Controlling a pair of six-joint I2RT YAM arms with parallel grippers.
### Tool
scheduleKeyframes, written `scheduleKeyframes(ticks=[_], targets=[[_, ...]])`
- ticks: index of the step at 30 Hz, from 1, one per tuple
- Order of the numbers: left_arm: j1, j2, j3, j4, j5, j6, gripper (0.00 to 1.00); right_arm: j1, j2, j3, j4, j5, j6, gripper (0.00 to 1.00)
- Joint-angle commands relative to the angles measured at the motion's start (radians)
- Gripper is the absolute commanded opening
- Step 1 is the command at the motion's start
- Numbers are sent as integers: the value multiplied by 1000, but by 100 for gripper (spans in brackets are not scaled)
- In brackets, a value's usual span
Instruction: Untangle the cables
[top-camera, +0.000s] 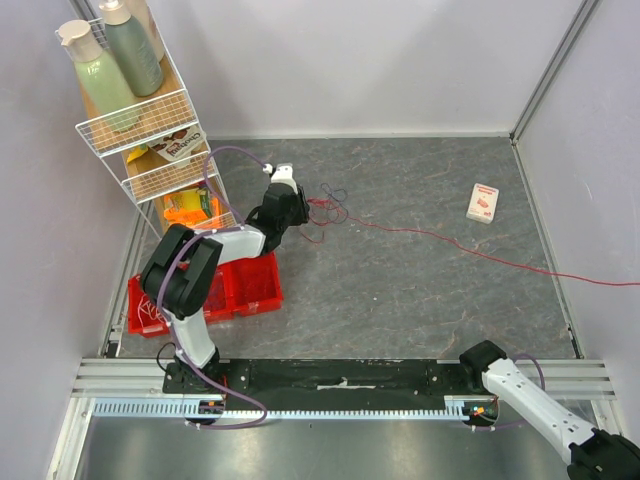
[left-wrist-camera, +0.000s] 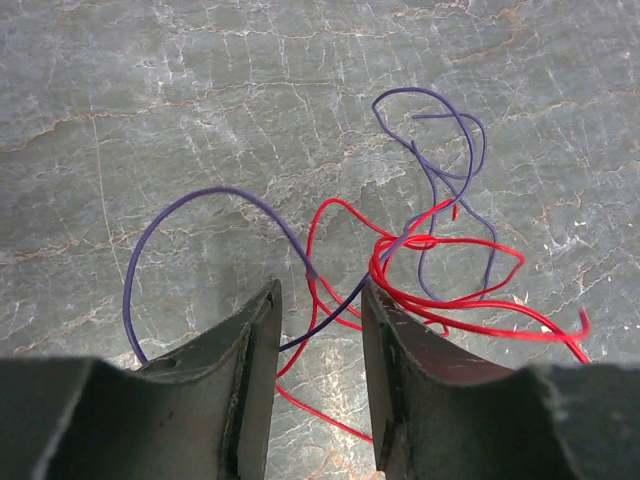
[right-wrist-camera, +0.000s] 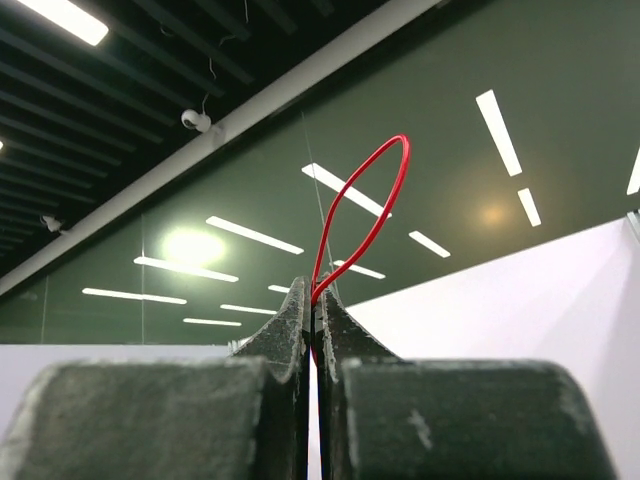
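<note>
A tangle of thin red and dark purple cables lies on the grey table, left of centre. One long red cable runs from it to the right edge. My left gripper is at the tangle's left side. In the left wrist view it is open just above the table, with a purple cable and red cable loops passing between and beyond its fingers. My right gripper points up at the ceiling, shut on a red cable loop. No white cable shows clearly.
A red crate sits under the left arm. A white wire rack with bottles and packets stands at the back left. A small card box lies at the right. The right arm leaves the frame at the bottom right.
</note>
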Motion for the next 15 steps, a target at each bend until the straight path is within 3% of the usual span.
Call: scheduleKeyframes(ticks=[1, 6, 8, 13, 15], targets=[[5, -77, 29, -34, -46, 38, 45, 3, 10, -104, 0, 12, 7, 0], [5, -156, 28, -112, -32, 0, 56, 3, 56, -208, -57, 51, 12, 0], [5, -206, 16, -132, 37, -29, 60, 3, 60, -291, -60, 49, 21, 0], [5, -402, -92, -132, 269, -109, 84, 3, 123, -524, -104, 28, 95, 0], [5, -478, -128, -151, 318, -132, 85, 3, 164, -600, -141, 22, 122, 0]])
